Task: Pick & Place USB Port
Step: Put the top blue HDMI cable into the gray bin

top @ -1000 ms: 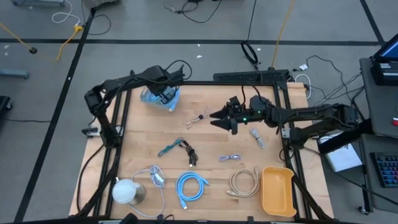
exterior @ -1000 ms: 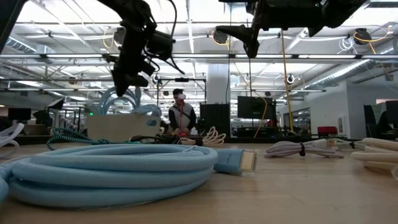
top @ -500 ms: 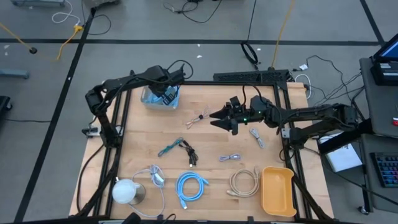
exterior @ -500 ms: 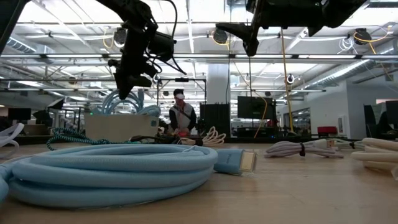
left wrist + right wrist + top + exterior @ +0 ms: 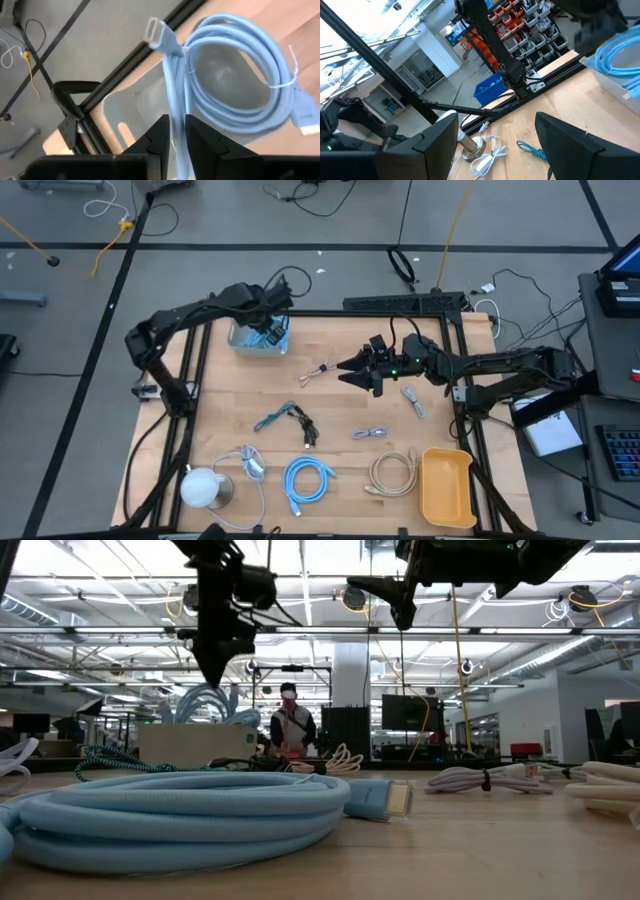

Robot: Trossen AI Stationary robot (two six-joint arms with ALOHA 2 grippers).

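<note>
- Since a second ago the left arm has swung toward the table's 11 o'clock corner; the left gripper (image 5: 173, 131) has let go of the light-blue cable coil (image 5: 235, 75) in the pale bin (image 5: 256, 340) there.
- The fingers are opening above that coil, which rests beyond the fingertips.
- It looks light and floppy; the tied bundle is the surest hold.
- The right gripper (image 5: 347, 369) hovers mid-table, spread wide, empty.

The wooden surface (image 5: 340, 405) carries coiled cables, a pale blue bin (image 5: 247, 343), a yellow tray (image 5: 446, 486) and a white lamp-like object (image 5: 200, 487).
</note>
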